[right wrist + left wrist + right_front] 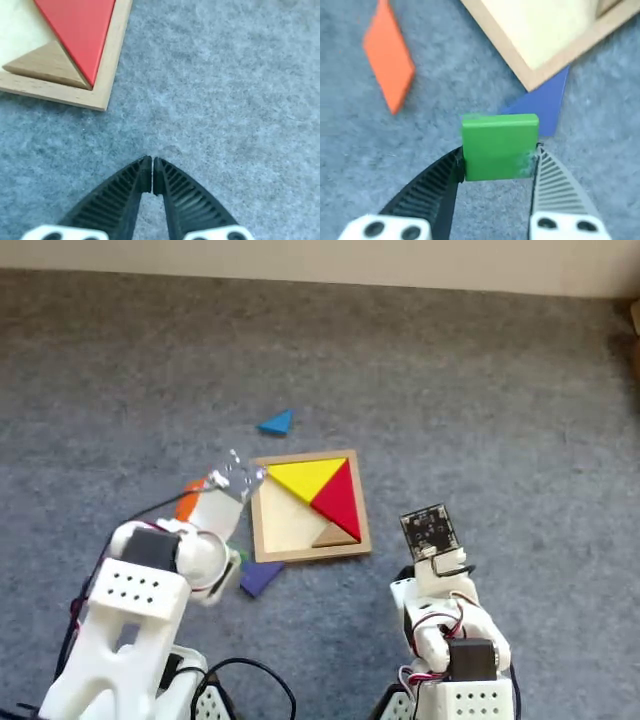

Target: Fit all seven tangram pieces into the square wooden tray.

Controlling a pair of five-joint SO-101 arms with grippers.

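Note:
The square wooden tray (258,520) holds a yellow triangle (303,478), a red triangle (338,502) and a small wooden triangle (335,535); its left part is bare. My left gripper (497,156) is shut on a green square (500,146) just above the carpet, off the tray's near-left corner (540,75). Beside it lie an orange parallelogram (388,60) and a blue triangle (540,102). A small blue triangle (277,422) lies beyond the tray. My right gripper (152,175) is shut and holds nothing, over carpet right of the tray (107,80).
Grey carpet covers the whole work surface, with free room to the right of the tray and at the far side. The left arm's body (150,575) partly covers the orange parallelogram (187,502) in the high view. A pale wall edge runs along the back.

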